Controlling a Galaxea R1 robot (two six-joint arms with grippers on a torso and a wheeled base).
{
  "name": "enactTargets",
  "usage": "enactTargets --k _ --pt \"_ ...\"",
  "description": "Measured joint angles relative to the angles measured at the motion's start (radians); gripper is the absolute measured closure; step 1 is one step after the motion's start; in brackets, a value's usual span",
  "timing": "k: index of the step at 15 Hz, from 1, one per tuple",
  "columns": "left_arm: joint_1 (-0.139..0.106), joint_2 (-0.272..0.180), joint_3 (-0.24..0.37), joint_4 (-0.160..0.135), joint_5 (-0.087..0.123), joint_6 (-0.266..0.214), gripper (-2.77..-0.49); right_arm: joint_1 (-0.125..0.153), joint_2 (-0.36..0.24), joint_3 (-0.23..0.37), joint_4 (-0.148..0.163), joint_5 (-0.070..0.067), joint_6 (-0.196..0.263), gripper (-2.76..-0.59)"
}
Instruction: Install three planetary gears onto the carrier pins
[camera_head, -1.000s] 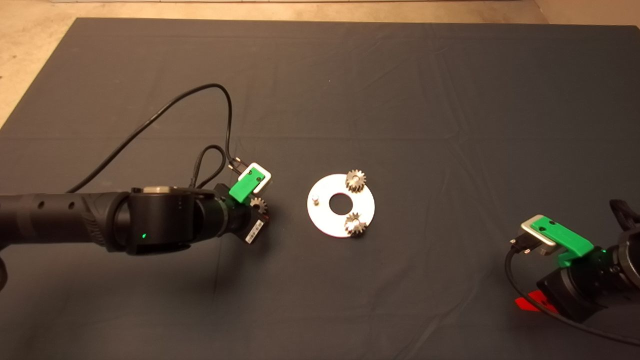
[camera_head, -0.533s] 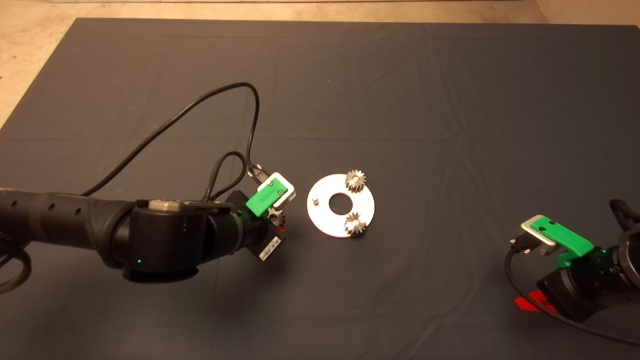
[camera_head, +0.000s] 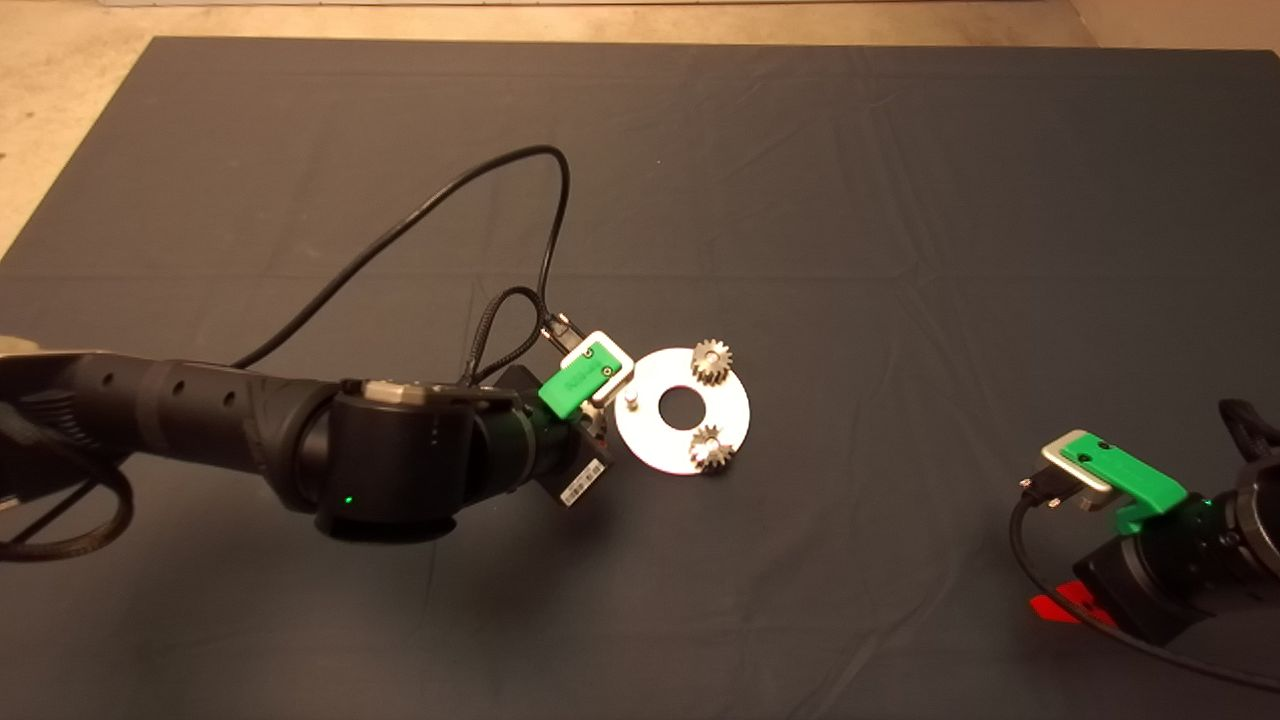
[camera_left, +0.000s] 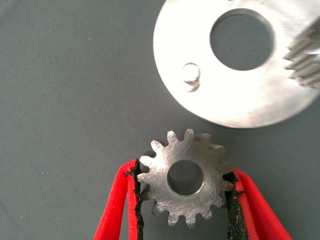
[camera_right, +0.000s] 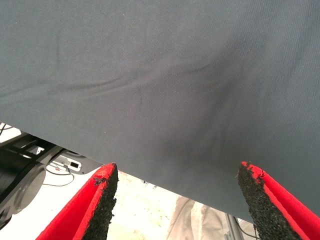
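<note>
Head view: left arm is reaching in over the mat (camera_head: 800, 180), with the left gripper (camera_head: 597, 425) sitting right at the disc (camera_head: 655, 440) edge on the arm's side. Its green camera mount and cable are covering the fingers, so grip state is not readable here and the carried gear is partly hidden. Two planetary gears are already sitting on the disc: one (camera_head: 711, 361) at the far rim, one (camera_head: 709, 447) at the near rim. The bare pin (camera_head: 632, 398) is standing on the disc just beside the gripper. The right gripper (camera_head: 1130, 575) is idling well away from the disc, at the mat's lower right edge.

Left wrist view: this is filling in what the head view is hiding. Red fingers (camera_left: 122, 200) are pinching the third gear (camera_left: 185, 177) flat by its teeth, one pad on each side, bore facing the camera. The gear is hanging near the disc (camera_left: 250, 100) rim, not over it. The free pin (camera_left: 191, 74) is showing apart from the gear, between rim and centre hole. One seated gear (camera_left: 305, 55) is blurring in at the frame edge.

Right wrist view: the fingers (camera_right: 97, 207) are spread wide, gripping nothing, only mat (camera_right: 160, 75) beyond them, plus a strip of floor with cabling past the mat's edge.
</note>
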Motion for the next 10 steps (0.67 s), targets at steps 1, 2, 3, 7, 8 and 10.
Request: enactTargets --k 1,2,3,7,8,10 --pt "0.000 0.008 -0.014 0.000 0.000 0.000 -0.75 0.000 0.000 0.000 0.000 0.000 0.000 -1.76" --pt "0.000 0.016 -0.024 0.000 0.000 0.003 -0.75 0.000 0.000 0.000 0.000 -0.001 0.000 -1.76" --pt "0.000 0.027 -0.027 0.000 -0.002 0.003 -0.75 0.000 0.000 0.000 0.000 0.000 0.000 -1.76" --pt "-0.025 0.029 -0.032 0.000 -0.004 0.003 -0.73 0.000 0.000 0.000 0.000 0.000 0.000 -1.76" --pt "-0.034 0.029 -0.032 0.000 -0.004 0.003 -0.73 0.000 0.000 0.000 0.000 0.000 0.000 -1.76" --pt "-0.039 0.036 -0.032 0.000 -0.003 0.003 -0.73 0.000 0.000 0.000 0.000 0.000 0.000 -1.76"
